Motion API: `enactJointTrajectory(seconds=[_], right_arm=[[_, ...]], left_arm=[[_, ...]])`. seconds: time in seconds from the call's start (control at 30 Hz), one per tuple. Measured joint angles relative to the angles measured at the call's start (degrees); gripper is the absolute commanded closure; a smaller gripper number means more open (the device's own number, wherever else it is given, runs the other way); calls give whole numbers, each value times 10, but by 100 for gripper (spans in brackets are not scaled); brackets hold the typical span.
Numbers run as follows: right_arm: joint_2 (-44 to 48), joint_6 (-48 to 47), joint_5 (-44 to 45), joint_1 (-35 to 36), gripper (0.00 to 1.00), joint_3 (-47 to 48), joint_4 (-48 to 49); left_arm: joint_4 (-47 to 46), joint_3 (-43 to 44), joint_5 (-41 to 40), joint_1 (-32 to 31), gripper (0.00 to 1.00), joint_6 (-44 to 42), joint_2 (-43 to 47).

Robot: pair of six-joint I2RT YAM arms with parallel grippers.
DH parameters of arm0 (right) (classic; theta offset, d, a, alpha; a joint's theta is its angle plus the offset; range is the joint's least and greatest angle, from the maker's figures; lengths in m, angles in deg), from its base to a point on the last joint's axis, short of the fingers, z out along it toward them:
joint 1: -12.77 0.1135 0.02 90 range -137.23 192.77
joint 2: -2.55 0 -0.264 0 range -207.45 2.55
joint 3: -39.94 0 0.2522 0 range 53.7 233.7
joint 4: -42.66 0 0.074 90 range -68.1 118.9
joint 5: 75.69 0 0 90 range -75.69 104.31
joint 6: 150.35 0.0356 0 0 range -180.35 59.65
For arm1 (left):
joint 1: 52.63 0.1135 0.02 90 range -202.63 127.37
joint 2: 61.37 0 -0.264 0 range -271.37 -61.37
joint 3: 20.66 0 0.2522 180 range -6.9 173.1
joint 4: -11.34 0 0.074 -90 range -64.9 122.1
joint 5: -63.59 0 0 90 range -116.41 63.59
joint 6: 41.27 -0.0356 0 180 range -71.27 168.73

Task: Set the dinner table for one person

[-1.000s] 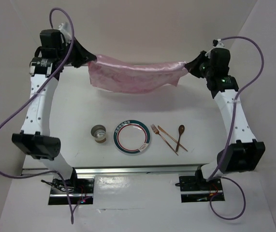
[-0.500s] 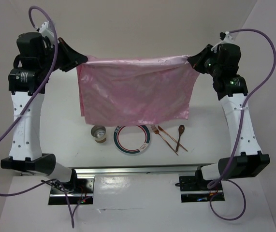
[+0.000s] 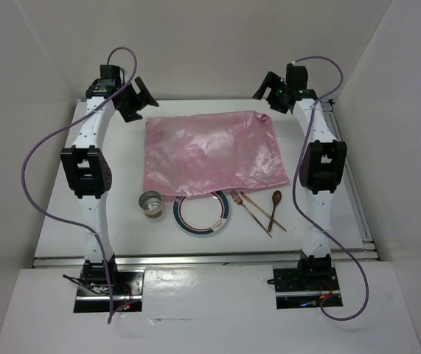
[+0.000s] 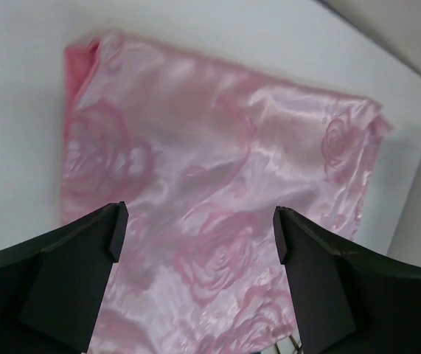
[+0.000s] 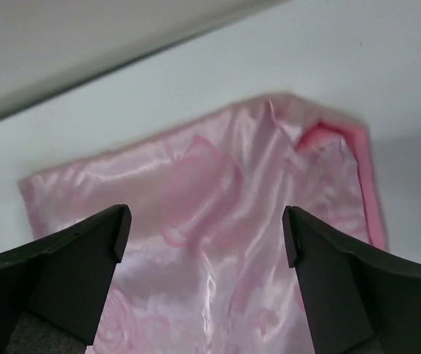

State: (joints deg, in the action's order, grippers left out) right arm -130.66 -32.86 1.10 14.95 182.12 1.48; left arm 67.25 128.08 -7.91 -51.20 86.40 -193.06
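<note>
Both my pincers gape wide and hold nothing! My left pincer (image 4: 199, 225) hangs by the far-left corner of the pink placemat (image 3: 210, 151), and my right pincer (image 5: 206, 221) by its far-right corner. The placemat lies spread, a bit rumpled, on the white tabletop (image 3: 125, 162), which stretches beneath everything, with silver rails along its edges. The cloth's near edge laps over the far rim of the plate (image 3: 203, 216). The cup (image 3: 150, 204) sits left of the plate, with the fork (image 3: 248, 209) and spoon (image 3: 275, 206) to its right.
</note>
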Motion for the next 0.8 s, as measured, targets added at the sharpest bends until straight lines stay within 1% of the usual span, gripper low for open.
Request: enactJointTrajectory(seconds=[0.03,0.07,0.1,0.13,0.17,0.2,0.23,0.27,0.3,0.37,0.43,0.47,0.63,0.7,0.8], right_arm=[[-4,-1,-2,0,2,-7,-6],[-2,-1,-3,0,2,-24,-8],[4,-1,-5,0,4,-38,-9],[12,-1,-6,0,6,-53,-6],[20,-1,-7,0,10,-69,-7],[36,-1,-9,0,28,-100,2],[52,-2,-11,1,36,-127,3],[69,-3,-12,2,45,-158,8],[86,-4,-12,2,64,-192,13],[117,-3,-12,3,81,-258,23],[136,1,-11,4,95,-309,25],[138,1,-9,5,96,-328,27],[139,5,0,8,96,-389,25],[139,5,5,8,96,-397,27],[139,5,9,8,96,-402,29]], left_arm=[[2,-19,-4,2,0,0,-2],[1,-43,-8,5,4,0,1],[-1,-60,-11,7,9,0,7],[-2,-74,-14,9,17,-2,14],[-2,-82,-17,9,29,-4,22],[-1,-88,-18,9,61,-9,30],[0,-92,-18,9,76,-13,38],[1,-96,-19,8,89,-22,48],[2,-98,-19,6,100,-27,54],[1,-112,-21,-1,100,-40,68],[2,-134,-21,-13,100,-47,73],[2,-146,-21,-19,100,-48,73],[8,-248,-21,-50,100,-51,71],[14,-274,-20,-55,100,-55,66],[16,-285,-22,-52,100,-59,52]])
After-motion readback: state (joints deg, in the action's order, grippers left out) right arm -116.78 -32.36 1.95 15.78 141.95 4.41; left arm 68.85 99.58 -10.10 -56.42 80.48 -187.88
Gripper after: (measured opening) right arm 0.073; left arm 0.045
